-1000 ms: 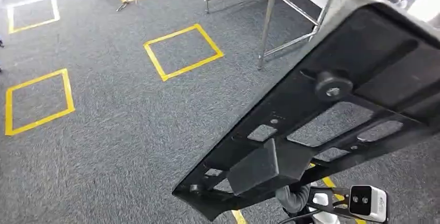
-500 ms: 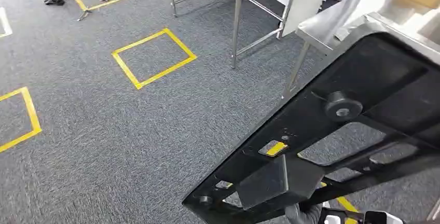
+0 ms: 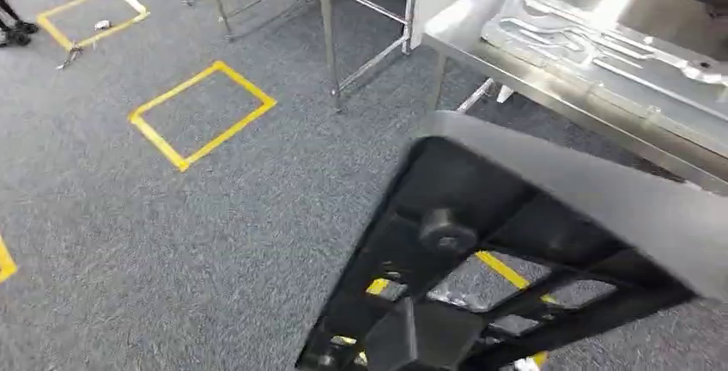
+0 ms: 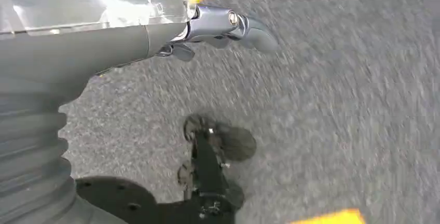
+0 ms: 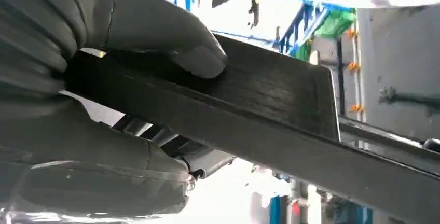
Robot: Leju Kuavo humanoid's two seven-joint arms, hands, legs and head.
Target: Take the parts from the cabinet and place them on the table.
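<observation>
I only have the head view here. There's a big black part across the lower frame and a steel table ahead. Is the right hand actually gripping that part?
Observer: Yes. In the right wrist view the right hand grips the black part, thumb pressed on one face and fingers wrapped under its edge.
Operator: And the left hand, is it helping?
Observer: No. The left wrist view shows the left hand holding nothing, hanging over grey carpet.
Operator: Anything beyond the part on the right side?
Observer: The right wrist view shows blue framing behind the part, blurred by bright light.
</observation>
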